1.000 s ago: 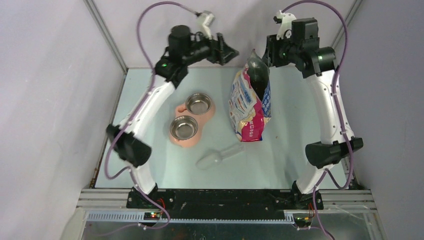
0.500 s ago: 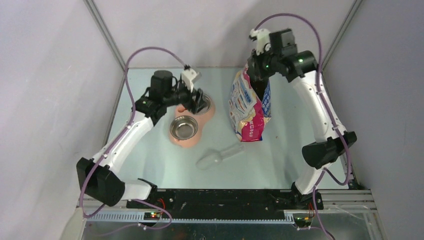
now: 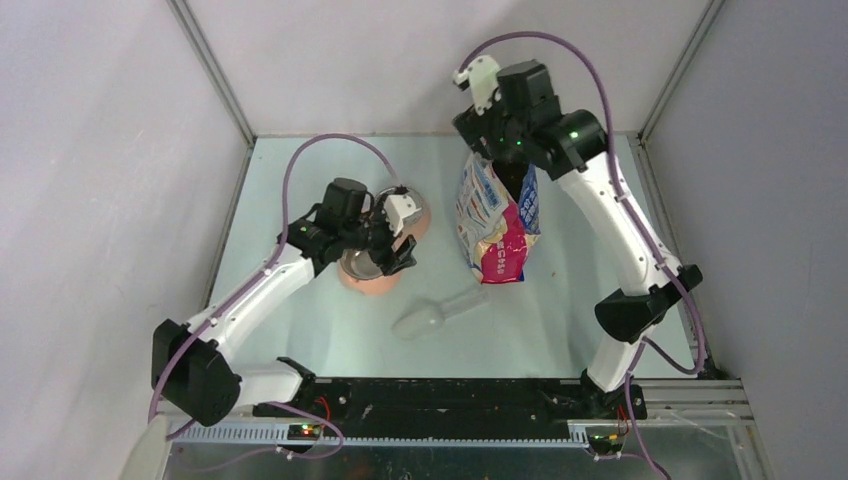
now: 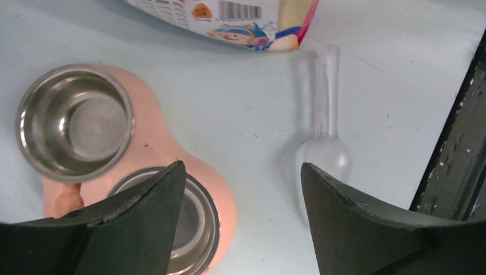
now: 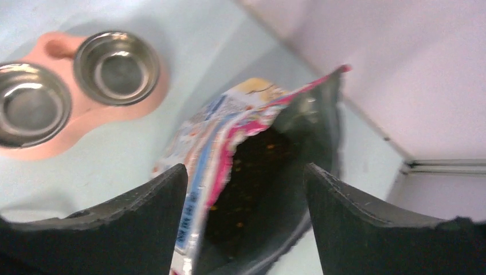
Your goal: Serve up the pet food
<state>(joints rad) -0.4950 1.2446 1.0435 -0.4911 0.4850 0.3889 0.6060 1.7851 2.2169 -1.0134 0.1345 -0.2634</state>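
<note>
Both arms have moved since a second ago. The left arm has dropped down from the back of the table, and the right arm has swung over to the bag.

Now the left gripper (image 4: 240, 172) hangs low with its two black fingers (image 4: 143, 217) wide apart, holding nothing. Below the gap between them is the pale blue table top (image 4: 252, 97). Under the tip of one finger sits a pink plastic feeder shaped like a peanut (image 4: 157, 143). One round shiny steel bowl (image 4: 192, 229) in it is half hidden by that finger. The second round steel bowl (image 4: 74, 120) sits out past that finger, in plain sight. Close by the other finger lies a see-through plastic scoop (image 4: 321, 149), flat on the table and not touching the fingers. Past the fingertips is the bottom end of a pink, white and blue printed bag (image 4: 229, 17).

Farther back, the right gripper (image 5: 245, 169) hovers over the bag's open top. Its fingers are wide apart too and hold nothing. The pet food (image 5: 252, 189), small dark brown bits, is inside the bag, right below the gap between those fingers. It looks blurry.
</note>
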